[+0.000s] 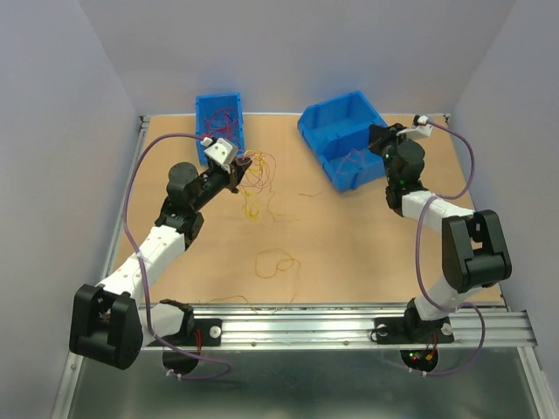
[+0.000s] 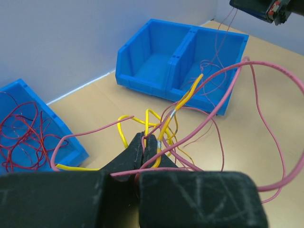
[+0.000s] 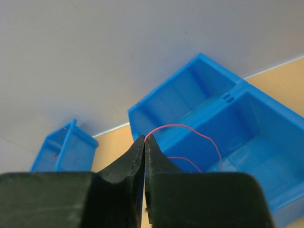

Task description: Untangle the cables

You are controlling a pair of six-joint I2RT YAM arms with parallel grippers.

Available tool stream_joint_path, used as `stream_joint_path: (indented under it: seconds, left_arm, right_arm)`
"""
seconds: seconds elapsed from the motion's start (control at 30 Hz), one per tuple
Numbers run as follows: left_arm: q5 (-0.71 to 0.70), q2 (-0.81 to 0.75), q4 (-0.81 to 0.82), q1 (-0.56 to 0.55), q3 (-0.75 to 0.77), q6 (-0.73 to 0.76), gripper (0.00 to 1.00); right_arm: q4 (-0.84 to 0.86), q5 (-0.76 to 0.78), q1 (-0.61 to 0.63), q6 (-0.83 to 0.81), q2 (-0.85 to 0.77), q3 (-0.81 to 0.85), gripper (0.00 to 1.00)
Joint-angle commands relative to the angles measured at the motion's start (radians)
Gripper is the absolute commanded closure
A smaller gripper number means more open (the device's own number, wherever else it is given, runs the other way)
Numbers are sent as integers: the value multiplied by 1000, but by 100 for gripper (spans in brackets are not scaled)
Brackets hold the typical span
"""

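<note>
Left arm point(image 1: 162, 240) stretched forward, jaws closed tight. Right arm point(image 1: 432, 209) elbow bent, jaws closed.

I count two blue bins: one two-part bin point(image 2: 124, 66) and one small bin point(image 1: 218, 98) off to its left. There are two arms point(image 1: 157, 244), with one gripper each, the left gripper point(image 2: 146, 142) and the right gripper point(image 3: 145, 140). The thin red and yellow cables point(image 2: 186, 96) are too many and too tangled for me to count.

The left end effector point(image 2: 145, 142) is pinched closed on a bunch of cables point(image 2: 183, 102), yellow and pink strands looping up from its tips above the surface point(image 2: 104, 99). Behind stands a blue two-compartment bin point(image 2: 156, 61). At left, a second blue bin point(image 2: 71, 147) holds tangled dark red wires point(image 2: 23, 133).
</note>
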Motion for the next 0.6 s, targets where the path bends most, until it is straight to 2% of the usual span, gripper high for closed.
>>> stream_joint_path:
  seconds: [0.0,0.1,0.13,0.2,0.23,0.27,0.3,0.37,0.4,0.5,0.57]
  left_arm:
    - [13,-3,56,-2,-2,-1,100]
    - [14,0,58,-2,-2,-1,100]
    - [14,-3,58,-2,-2,-1,100]
    - [14,-5,58,-2,-2,-1,100]
    - [14,-5,58,-2,-3,-1,100]
    - [14,-5,58,-2,-3,0,100]
    - [14,-5,58,-2,-2,-1,100]
    - [18,-3,58,-2,-3,2,100]
    - [16,-5,58,-2,-2,0,100]
    - [15,-5,58,-4,-3,2,100]
    - [14,-5,58,-4,-2,3,100]
  right_arm:
    - [73,32,0,-19,-14,-36,91]
    - [58,29,0,-36,-9,-23,77]
    - [14,37,0,-39,-5,-9,68]
    - [-39,44,0,-45,-3,28,61]
    - [-80,43,2,-48,-9,39,51]
    - [-97,37,2,-54,-17,43,46]
    - [-141,12,2,-60,-23,57,37]
    - [-230,-21,6,-91,-44,94,34]
    - [-364,-29,25,-112,-45,124,32]
    - [-616,35,80,-183,-23,244,29]
    - [-674,52,91,-188,-26,257,27]
